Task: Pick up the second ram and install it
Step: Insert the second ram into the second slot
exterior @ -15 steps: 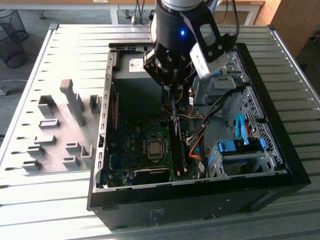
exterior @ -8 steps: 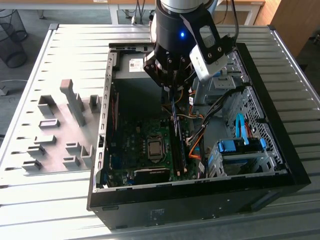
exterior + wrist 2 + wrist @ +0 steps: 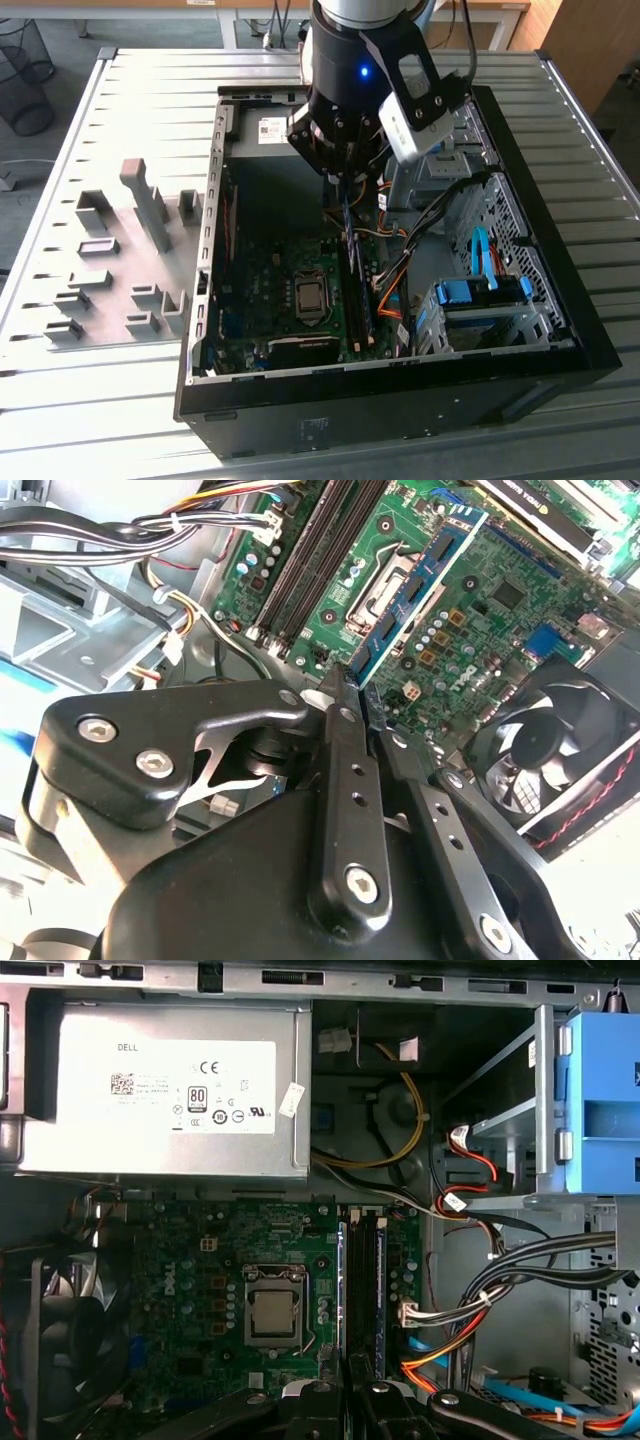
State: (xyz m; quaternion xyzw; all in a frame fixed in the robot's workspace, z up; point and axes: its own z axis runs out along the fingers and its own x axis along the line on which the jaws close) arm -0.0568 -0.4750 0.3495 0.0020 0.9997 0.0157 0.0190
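My gripper [image 3: 340, 180] hangs inside the open computer case [image 3: 560, 300], shut on the second ram [image 3: 415, 590]. The ram is a thin blue-green board with black chips. It sticks out from between the fingers [image 3: 340, 730] and is held above the green motherboard [image 3: 500, 630]. In the first wrist view the gripper [image 3: 350, 1385] sits just over the long black memory slots [image 3: 362, 1280], and the ram [image 3: 347, 1290] appears edge-on along them. In the exterior view the ram [image 3: 346, 215] shows as a thin strip below the gripper, clear of the slots [image 3: 356, 295].
A processor socket [image 3: 272, 1315] lies beside the slots, with a black fan [image 3: 70, 1350] further off. The power supply [image 3: 165, 1090], blue drive bay [image 3: 600, 1100] and bundled cables [image 3: 500, 1290] crowd the case. Grey holder blocks [image 3: 150, 210] stand on the table at the exterior view's left.
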